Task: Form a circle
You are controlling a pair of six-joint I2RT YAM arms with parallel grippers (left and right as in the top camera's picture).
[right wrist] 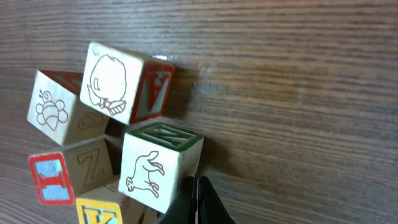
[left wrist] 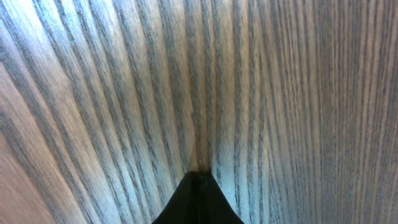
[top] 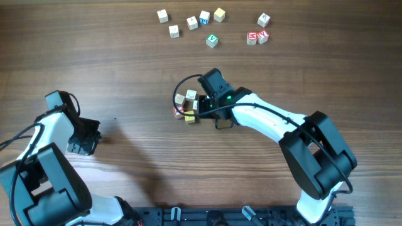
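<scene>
Risks shoving the horse-printed cube [right wrist: 152, 171] too far inward with the right gripper [right wrist: 196, 198], pinched shut and empty, tip just beside that cube; would collapse the ring of letter cubes [top: 186, 107] into a clump. Could also spin or tip such light blocks on the smooth grained wooden table [top: 125, 75]. Places the ring mid-table, at that gripper's tip. Small square-edged wooden cubes, pale faces, red, blue, green, yellow printed frames. Rests the left gripper [top: 85, 139] closed on nothing, well apart.

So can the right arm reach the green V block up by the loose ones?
Probably yes. The right gripper, shut, is beside the circle, and only bare table lies between it and the green V block. It would have to open first.
</scene>
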